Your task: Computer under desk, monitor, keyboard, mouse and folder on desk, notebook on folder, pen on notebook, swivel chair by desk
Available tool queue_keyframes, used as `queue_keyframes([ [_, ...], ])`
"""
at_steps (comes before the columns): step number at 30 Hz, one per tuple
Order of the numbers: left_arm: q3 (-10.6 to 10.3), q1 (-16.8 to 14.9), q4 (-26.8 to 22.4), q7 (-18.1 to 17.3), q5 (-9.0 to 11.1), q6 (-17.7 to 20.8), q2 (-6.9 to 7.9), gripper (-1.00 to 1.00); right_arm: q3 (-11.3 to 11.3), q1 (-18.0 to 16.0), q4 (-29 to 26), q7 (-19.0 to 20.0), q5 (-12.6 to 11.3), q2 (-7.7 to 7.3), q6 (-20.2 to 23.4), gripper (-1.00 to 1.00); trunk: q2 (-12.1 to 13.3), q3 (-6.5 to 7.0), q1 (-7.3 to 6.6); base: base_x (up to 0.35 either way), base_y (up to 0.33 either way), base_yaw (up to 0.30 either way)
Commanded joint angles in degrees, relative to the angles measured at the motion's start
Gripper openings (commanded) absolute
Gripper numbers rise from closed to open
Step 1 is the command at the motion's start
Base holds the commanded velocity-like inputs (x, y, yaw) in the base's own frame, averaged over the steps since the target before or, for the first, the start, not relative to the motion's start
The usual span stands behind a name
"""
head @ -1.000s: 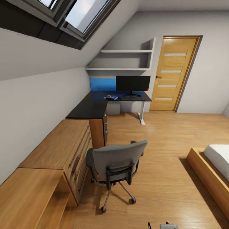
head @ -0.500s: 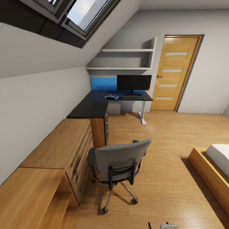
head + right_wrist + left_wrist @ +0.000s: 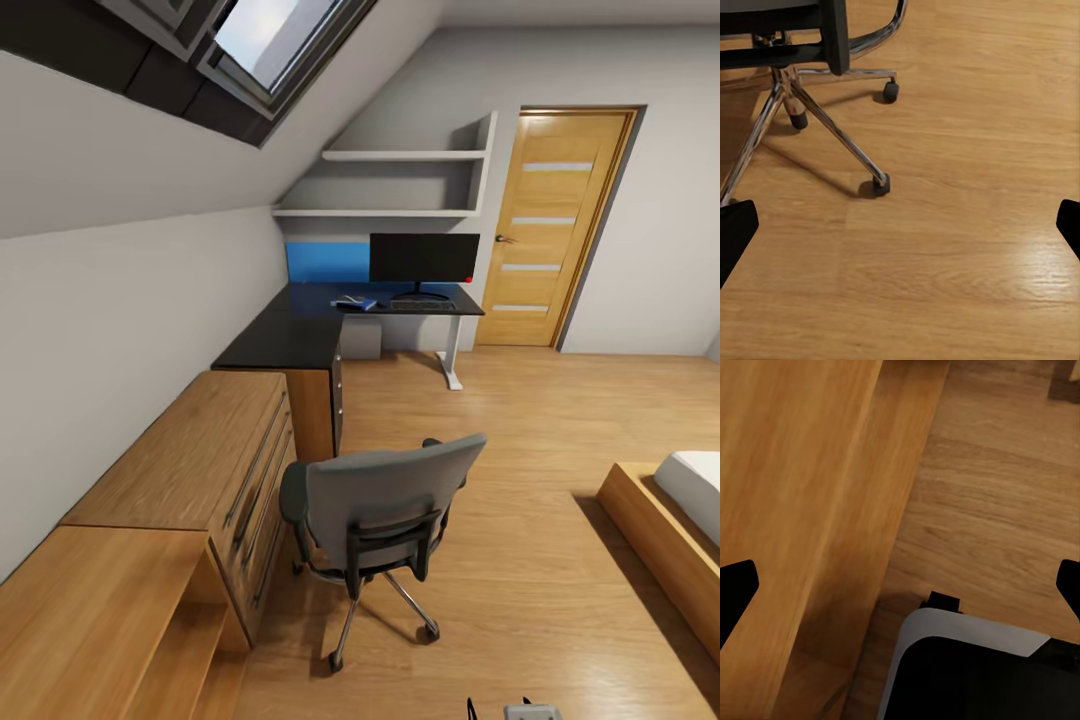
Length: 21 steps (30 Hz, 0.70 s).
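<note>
In the near middle of the bedroom's plank floor stands the grey padded swivel chair, well apart from the far glossy black desk with the monitor and blue folder. Both grippers, left and right, hang spread wide, empty. The chair step seems in hand; next, grasp and roll it deskward.

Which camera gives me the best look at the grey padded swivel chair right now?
The head view: the grey padded swivel chair shows whole from behind, away from the glossy black desk. The right wrist view catches its chrome base and castors. The left wrist view faces wooden furniture and floor instead.
</note>
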Motion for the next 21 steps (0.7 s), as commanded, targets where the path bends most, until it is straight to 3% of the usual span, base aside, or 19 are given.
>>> queue_keyframes([
  [1, -0.49, 0.00, -0.09, 0.38, 0.55, -0.11, 0.08, 1.00, 0.50, -0.02, 0.02, -0.38, -0.20, -0.02, -0.10, 1.00, -0.45, -0.24, 0.23, 0.000, 0.000, 0.000],
  [10, -0.49, 0.07, -1.15, 0.60, 0.55, 0.34, -0.42, 1.00, 0.49, -0.04, -0.02, -0.44, -0.26, -0.18, -0.11, 1.00, -4.06, -1.85, 2.21, 0.000, 0.000, 0.000],
  [16, -0.52, -0.12, -8.45, 0.86, 0.53, 0.79, -1.90, 1.00, 0.51, -0.02, -0.27, -0.49, -0.13, -0.13, -0.20, 1.00, -6.47, -2.93, 3.53, 0.000, 0.000, 0.000],
  [19, -0.56, -1.99, -12.38, 0.94, 0.39, 5.99, -3.79, 1.00, 0.34, -0.06, -0.84, -0.69, -0.34, -0.10, -0.10, 1.00, -7.67, -3.47, 4.19, 0.000, 0.000, 0.000],
  [21, -0.57, -3.82, -13.95, 0.97, 0.22, 12.28, -5.16, 1.00, 0.23, -0.14, -1.88, -0.77, -0.46, -0.17, -0.07, 1.00, -8.48, -3.83, 4.62, 0.000, 0.000, 0.000],
])
